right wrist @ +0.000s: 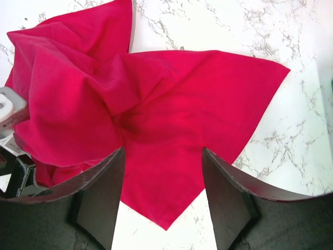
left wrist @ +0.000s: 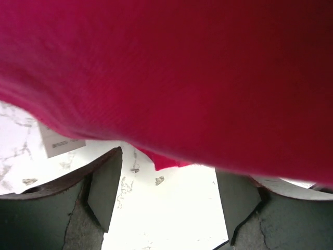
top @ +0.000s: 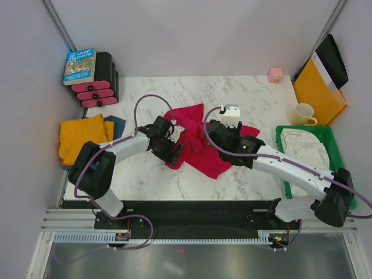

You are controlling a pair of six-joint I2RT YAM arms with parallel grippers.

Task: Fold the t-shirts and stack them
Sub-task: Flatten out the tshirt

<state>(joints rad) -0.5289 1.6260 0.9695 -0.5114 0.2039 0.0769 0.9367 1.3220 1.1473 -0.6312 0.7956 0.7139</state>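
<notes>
The crimson red t-shirt (top: 197, 148) lies crumpled and unfolded in the middle of the marble table (top: 256, 96). My left gripper (top: 173, 152) is at its left edge. In the left wrist view its jaws (left wrist: 169, 174) are open, with red fabric (left wrist: 197, 78) hanging over the fingertips and bare table between them. My right gripper (top: 216, 138) is over the shirt's right half, open and empty (right wrist: 162, 161), with red cloth (right wrist: 156, 104) below it. The orange t-shirt (top: 78, 138) lies folded at the left edge, on top of the dark blue one (top: 117, 124).
A green bin (top: 281, 132) holding white cloth stands at the right. A yellow mug (top: 303, 114) and an orange-yellow folder (top: 317, 93) are behind it. A book (top: 79, 65) on a small black-and-pink chest of drawers is back left. A small pink object (top: 275, 74) is at the back.
</notes>
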